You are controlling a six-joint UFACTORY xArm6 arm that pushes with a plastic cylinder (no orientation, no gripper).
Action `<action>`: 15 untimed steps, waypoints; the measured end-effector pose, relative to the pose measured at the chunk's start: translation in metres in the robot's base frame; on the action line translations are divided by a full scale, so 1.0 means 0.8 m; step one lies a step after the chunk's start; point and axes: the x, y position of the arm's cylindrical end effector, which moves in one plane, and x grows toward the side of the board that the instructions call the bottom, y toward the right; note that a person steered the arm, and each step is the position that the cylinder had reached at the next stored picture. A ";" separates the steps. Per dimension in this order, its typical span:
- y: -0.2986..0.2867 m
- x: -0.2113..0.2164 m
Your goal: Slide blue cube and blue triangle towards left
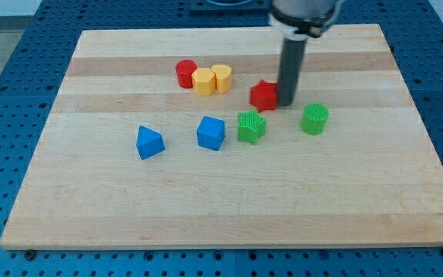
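My tip [286, 103] down on wooden board [206, 215], touching right side of red star-like block [264, 95]. No claw on rig, just rod, so no grip state. Blue cube [211, 132] at tip's 8 o'clock, well apart. Blue triangle [149, 142] at cube's 9 o'clock. Green star block [250, 126] just beside cube at 3 o'clock.

The arm enters from the view's top, just right of centre — its dark rod hangs straight down, upright, with my tip [286, 104] resting at table height.
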 end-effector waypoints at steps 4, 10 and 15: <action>-0.119 0.045; -0.149 0.010; -0.352 0.110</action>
